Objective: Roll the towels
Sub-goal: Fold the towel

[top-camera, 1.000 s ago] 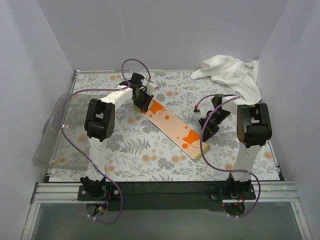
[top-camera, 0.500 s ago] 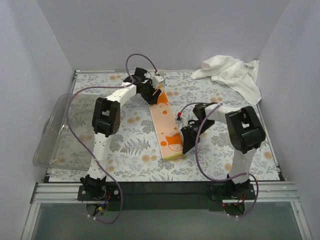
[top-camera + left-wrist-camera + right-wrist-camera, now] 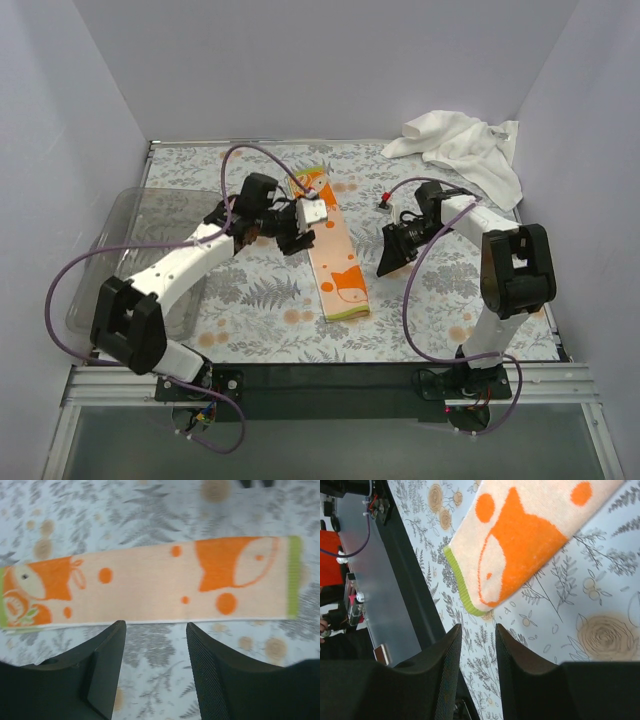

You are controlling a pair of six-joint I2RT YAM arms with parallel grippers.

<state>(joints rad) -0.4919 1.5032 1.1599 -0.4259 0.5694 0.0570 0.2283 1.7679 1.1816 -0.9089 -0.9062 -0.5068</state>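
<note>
top view, small cloth (image 3: 333, 250): folded to a long narrow strip, peach with orange prints and a green band at each end. It lies flat on the fern-patterned tabletop (image 3: 250, 300), between the two tools.
top view, white towel (image 3: 462, 148): plain and crumpled in a heap, beyond the right tool and well apart from it.
top view, left arm: elbow bent and raised high, its length passing over a clear bin (image 3: 120, 250).
top view, left tool (image 3: 296, 236): just beside the strip's far half, tips toward it.
top view, right arm: elbow raised, forearm reaching inward.
top view, right tool (image 3: 388, 262): tilted down, near the strip's middle but apart from it.
left wrist view, small cloth (image 3: 150, 585): crosswise just ahead of the tips, with orange dots and rounded orange shapes. One end shows a small drawn face.
left wrist view, left tool (image 3: 156, 627): fingers (image 3: 107, 670) spread wide, with only tabletop between them.
right wrist view, small cloth (image 3: 520, 545): its green-edged end lies just ahead of the tips. It is looped terry with a large orange figure.
right wrist view, right tool (image 3: 477, 627): fingers (image 3: 440, 675) parted by a narrow gap, pinching nothing.
</note>
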